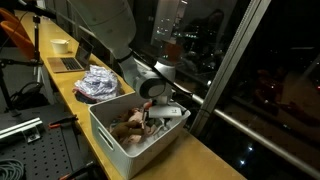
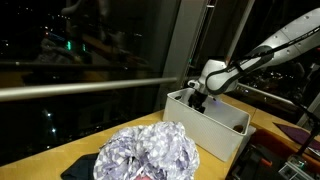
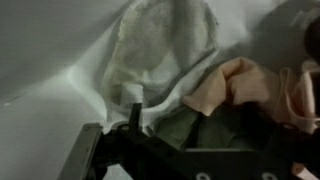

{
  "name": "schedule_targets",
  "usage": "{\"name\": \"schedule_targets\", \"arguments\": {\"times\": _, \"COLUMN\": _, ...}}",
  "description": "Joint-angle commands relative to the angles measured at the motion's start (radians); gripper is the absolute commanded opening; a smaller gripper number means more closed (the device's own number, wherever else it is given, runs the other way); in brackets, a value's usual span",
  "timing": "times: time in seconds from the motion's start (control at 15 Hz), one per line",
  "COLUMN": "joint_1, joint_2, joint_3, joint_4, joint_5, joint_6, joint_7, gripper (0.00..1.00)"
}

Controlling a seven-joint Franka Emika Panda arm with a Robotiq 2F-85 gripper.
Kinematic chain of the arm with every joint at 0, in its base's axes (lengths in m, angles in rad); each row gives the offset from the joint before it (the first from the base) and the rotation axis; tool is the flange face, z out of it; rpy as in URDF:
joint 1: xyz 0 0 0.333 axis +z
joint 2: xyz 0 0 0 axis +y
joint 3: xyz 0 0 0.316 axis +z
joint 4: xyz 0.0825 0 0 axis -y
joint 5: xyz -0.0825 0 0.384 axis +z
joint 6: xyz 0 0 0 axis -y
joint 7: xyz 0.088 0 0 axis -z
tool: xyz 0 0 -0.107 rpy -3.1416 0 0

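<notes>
My gripper (image 1: 161,110) reaches down into a white bin (image 1: 108,128) full of crumpled clothes. It shows at the bin's far end in the other outside view too, gripper (image 2: 198,99) over bin (image 2: 222,132). In the wrist view the gripper (image 3: 205,140) stands open, with its left finger (image 3: 133,116) beside a white cloth (image 3: 160,50). A dark green cloth (image 3: 200,130) lies between the jaws, and a peach cloth (image 3: 235,85) lies just beyond it. Nothing is gripped.
A crumpled silvery patterned cloth (image 1: 97,83) lies on the wooden counter next to the bin, and is seen again as cloth (image 2: 150,155). A laptop (image 1: 68,63) and a small cup (image 1: 60,45) sit further along. A dark window with a rail (image 2: 80,90) runs along the counter.
</notes>
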Motion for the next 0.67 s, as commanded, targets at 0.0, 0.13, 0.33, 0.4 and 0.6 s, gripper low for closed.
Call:
{"name": "schedule_targets", "arguments": {"times": 0.0, "joint_1": -0.012, "joint_2": 0.025, "joint_3": 0.010, "joint_4": 0.027, "joint_5": -0.025, "joint_6": 0.007, "joint_7": -0.008, "gripper": 1.00}}
{"name": "schedule_targets", "arguments": {"times": 0.13, "joint_1": -0.012, "joint_2": 0.033, "joint_3": 0.009, "joint_4": 0.034, "joint_5": -0.025, "joint_6": 0.005, "joint_7": -0.007, "gripper": 1.00}}
{"name": "schedule_targets", "arguments": {"times": 0.33, "joint_1": -0.011, "joint_2": 0.047, "joint_3": -0.007, "joint_4": 0.048, "joint_5": -0.032, "joint_6": 0.004, "joint_7": 0.000, "gripper": 1.00}}
{"name": "schedule_targets", "arguments": {"times": 0.4, "joint_1": -0.009, "joint_2": 0.054, "joint_3": -0.020, "joint_4": 0.053, "joint_5": -0.040, "joint_6": 0.005, "joint_7": 0.004, "gripper": 1.00}}
{"name": "schedule_targets", "arguments": {"times": 0.6, "joint_1": -0.013, "joint_2": 0.074, "joint_3": -0.039, "joint_4": 0.070, "joint_5": -0.057, "joint_6": 0.003, "joint_7": 0.003, "gripper": 1.00}}
